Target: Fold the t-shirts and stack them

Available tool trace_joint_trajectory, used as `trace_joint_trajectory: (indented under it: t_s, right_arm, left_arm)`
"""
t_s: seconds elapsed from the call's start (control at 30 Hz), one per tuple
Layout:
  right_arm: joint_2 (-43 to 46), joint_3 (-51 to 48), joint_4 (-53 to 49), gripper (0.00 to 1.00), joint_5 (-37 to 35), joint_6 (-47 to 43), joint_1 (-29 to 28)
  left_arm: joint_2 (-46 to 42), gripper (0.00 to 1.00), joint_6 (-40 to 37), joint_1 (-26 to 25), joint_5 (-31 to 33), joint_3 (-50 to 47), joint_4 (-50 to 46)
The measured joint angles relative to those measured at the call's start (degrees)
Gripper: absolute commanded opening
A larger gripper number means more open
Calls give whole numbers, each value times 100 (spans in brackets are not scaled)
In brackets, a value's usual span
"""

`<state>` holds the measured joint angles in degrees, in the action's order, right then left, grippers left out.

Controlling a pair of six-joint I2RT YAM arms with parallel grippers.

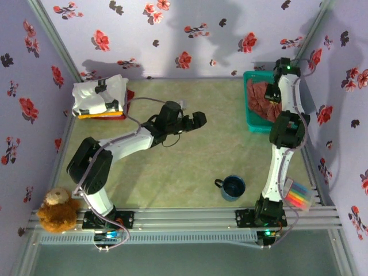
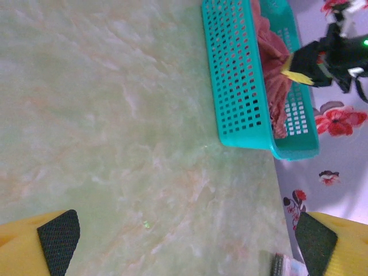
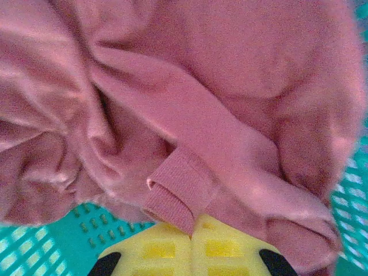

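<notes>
At the near left corner a teddy bear [image 1: 57, 208] is seen on the rail; at the far left of the counter [image 1: 190, 167] a folded stack is set, a white t-shirt [image 1: 99, 95] with black marks on top, a yellow t-shirt [image 1: 99, 116] showing as a strip along the near edge beneath it, and a red t-shirt [image 1: 130, 95] showing at the right side; which of the two lower ones lies lowest cannot be told.

The left arm is stretched from its base toward the middle of the counter; the left hand [image 1: 197, 119] is held spread wide over bare counter, well apart from the stack and from the basket; in the left wrist view its black-padded fingers [image 2: 57, 241] are seen far apart with nothing between them.

Near the front, right of centre, a blue mug [image 1: 232, 187] is stood upright.

At the far right a teal mesh basket [image 1: 251, 123] is placed on the counter; a salmon-pink t-shirt [image 1: 261, 95] is bunched inside it, crumpled and unfolded; the right arm is reached over the basket; the right hand [image 3: 192, 227] is pressed together, and a ribbed edge of the salmon-pink t-shirt is pinched between the yellow fingertips [image 3: 224, 247].

By the right arm's base a pack of coloured markers [image 1: 299, 197] is laid.
</notes>
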<state>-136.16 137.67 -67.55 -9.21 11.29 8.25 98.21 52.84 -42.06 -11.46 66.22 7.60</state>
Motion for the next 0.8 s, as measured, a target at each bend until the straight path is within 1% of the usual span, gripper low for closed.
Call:
trace_joint_trajectory:
  t_s: [0.1, 0.23, 0.33, 0.43, 0.57, 0.7, 0.8]
  right_arm:
    - [813, -369, 280, 0, -321, -44, -289]
    - [1716, -402, 872, 0, -750, -131, -745]
    - [2098, -122, 1469, 0, -938, -411, -1084]
    - [2264, 258, 2192, 0, -964, -1029, -1460]
    - [2345, 651, 3139, 0, -918, -2181, -2400]
    - [2479, 673, 3838, 0, -839, -3169, -3589]
    - [2588, 595, 4229, 0, -839, -3738, -4249]
  left_arm:
    - [-197, 99, 13, 192, -44, -129, -9]
    - [-492, 99, 2, 404, -63, -295, -140]
    - [-785, 99, -48, 514, -61, -490, -256]
    - [-1126, 100, -61, 595, -61, -778, -317]
    - [-1604, 99, -59, 702, -17, -1204, -404]
    - [-2155, 99, -55, 835, 166, -1648, -627]
    - [-2688, 99, -48, 979, 319, -2092, -774]
